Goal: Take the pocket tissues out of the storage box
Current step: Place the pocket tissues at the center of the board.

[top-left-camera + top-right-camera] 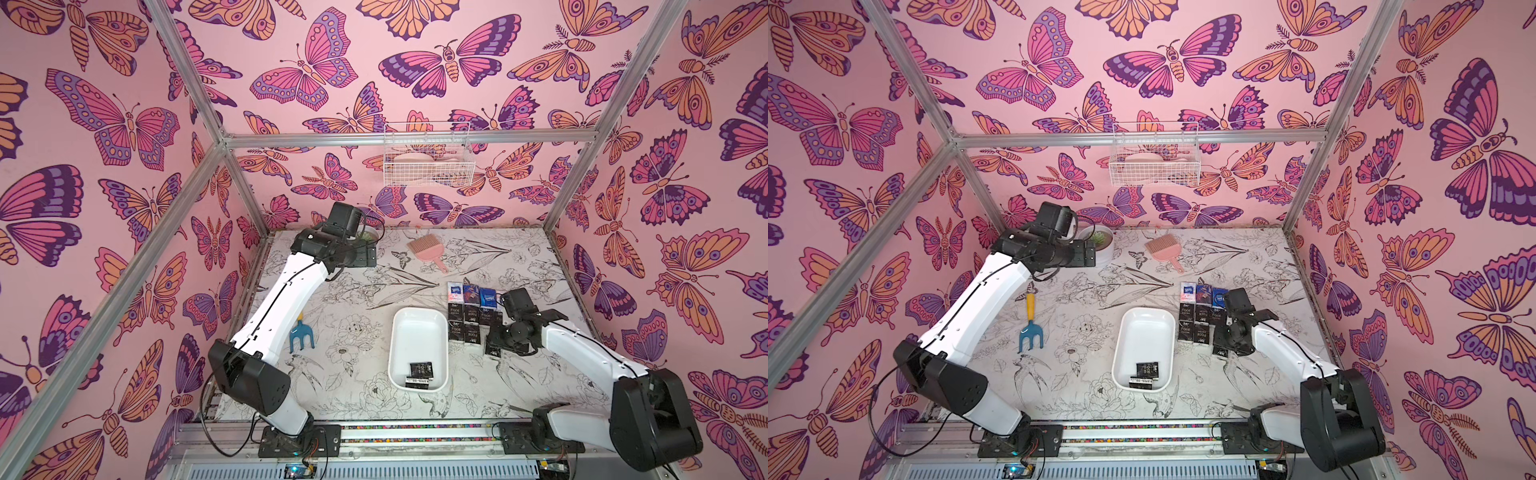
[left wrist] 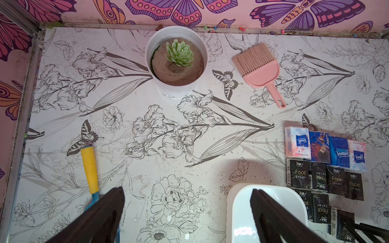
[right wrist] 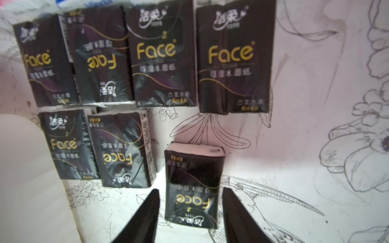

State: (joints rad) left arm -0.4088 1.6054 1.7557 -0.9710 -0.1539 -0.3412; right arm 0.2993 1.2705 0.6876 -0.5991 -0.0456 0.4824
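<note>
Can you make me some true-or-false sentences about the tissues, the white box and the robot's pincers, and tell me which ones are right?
1. The storage box is empty. False: black pocket tissues still lie at its near end.
2. The right pincer is open, with a black packet lying on the table between its fingers. True.
3. The pink brush lies inside the storage box. False: it lies on the table, beyond the box.
4. The left pincer is open and holds nothing. True.
</note>
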